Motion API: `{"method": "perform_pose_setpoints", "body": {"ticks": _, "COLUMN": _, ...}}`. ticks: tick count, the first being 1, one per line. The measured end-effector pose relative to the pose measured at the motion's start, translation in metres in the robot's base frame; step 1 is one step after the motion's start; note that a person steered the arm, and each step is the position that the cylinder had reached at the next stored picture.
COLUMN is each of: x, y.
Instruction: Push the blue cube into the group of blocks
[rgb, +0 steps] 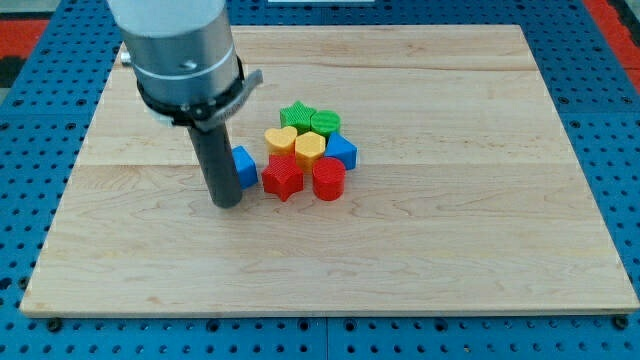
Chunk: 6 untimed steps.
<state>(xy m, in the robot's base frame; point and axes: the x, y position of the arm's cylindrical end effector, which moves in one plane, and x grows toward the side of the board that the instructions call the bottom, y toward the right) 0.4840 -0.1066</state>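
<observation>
The blue cube (245, 166) sits left of the group, partly hidden behind my dark rod. My tip (227, 202) rests on the board just left of and below the cube, touching or nearly touching it. The group lies right of the cube: a red star (283, 178), a red cylinder (328, 180), a yellow heart (281, 139), a yellow hexagon (309, 148), a green star (296, 115), a green cylinder (325, 124) and a second blue block (343, 151). A small gap separates the blue cube from the red star.
The wooden board (450, 240) lies on a blue pegboard surface (610, 150). The arm's grey housing (180, 50) hangs over the board's top left.
</observation>
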Motion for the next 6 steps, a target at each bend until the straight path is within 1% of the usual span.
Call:
{"method": "perform_pose_setpoints", "body": {"ticks": 1, "x": 0.002, "y": 0.0}}
{"method": "perform_pose_setpoints", "body": {"ticks": 2, "x": 0.0, "y": -0.067}}
{"method": "perform_pose_setpoints", "body": {"ticks": 3, "x": -0.024, "y": -0.07}}
{"method": "perform_pose_setpoints", "body": {"ticks": 5, "x": -0.023, "y": -0.043}}
{"method": "perform_pose_setpoints", "body": {"ticks": 6, "x": -0.024, "y": -0.005}}
